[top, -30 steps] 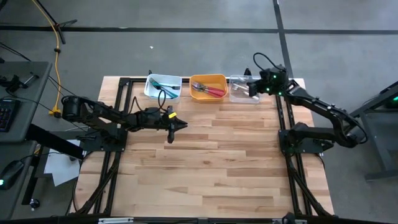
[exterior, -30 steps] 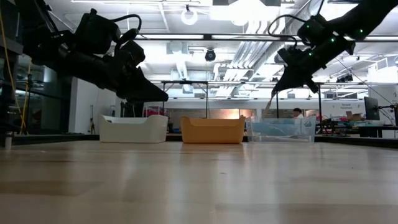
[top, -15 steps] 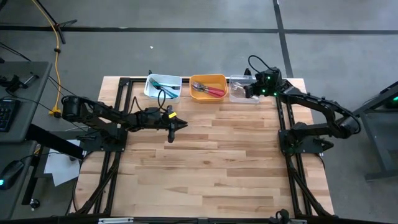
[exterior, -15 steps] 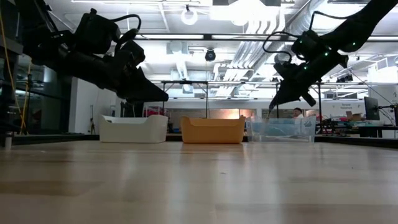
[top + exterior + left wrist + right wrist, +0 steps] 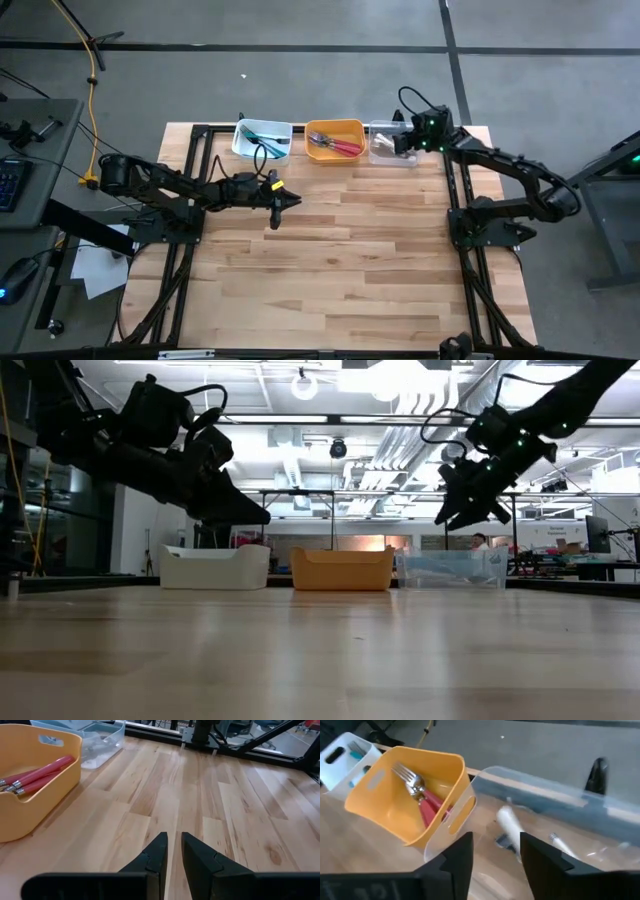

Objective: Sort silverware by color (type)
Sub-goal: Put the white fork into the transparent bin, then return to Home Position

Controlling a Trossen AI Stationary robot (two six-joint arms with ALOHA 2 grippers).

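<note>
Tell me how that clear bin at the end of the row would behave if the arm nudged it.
The clear bin looks thin-walled and holds only a few white-handled forks, so it is probably light. On the smooth wooden table it would likely slide rather than tip, being low and wide. Its walls may flex if squeezed.

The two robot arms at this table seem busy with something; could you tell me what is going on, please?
The robot is sorting forks by handle colour into three small bins at the table's far edge. The right gripper hovers open over the clear plastic bin, where white-handled forks lie. Red-handled forks sit in the orange bin, and blue-handled ones in the white bin. The left gripper waits above bare wood near the white bin, holding nothing.
</note>
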